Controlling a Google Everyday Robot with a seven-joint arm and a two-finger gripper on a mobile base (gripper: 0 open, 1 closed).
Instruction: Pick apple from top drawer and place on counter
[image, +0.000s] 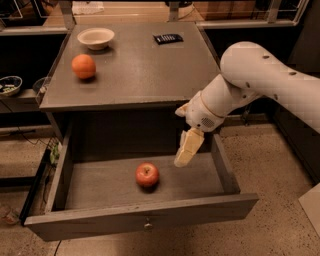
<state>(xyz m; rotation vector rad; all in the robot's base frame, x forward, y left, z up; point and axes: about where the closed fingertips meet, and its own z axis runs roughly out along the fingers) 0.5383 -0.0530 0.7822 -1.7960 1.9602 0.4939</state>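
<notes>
Apple (147, 174), one in number, was seen lying apart from the single gripper (181, 159), just to its lower left. The gripper was held pointing down over the right part of the one top drawer (140, 220); it was fully opened. The apple was rested on the floor of the drawer, which was pulled out, one small knob (147, 223) being set in its front. On the counter (135, 70) above were placed one orange (83, 66), one pale bowl (96, 37) and one dark flat object (167, 38), well apart.
</notes>
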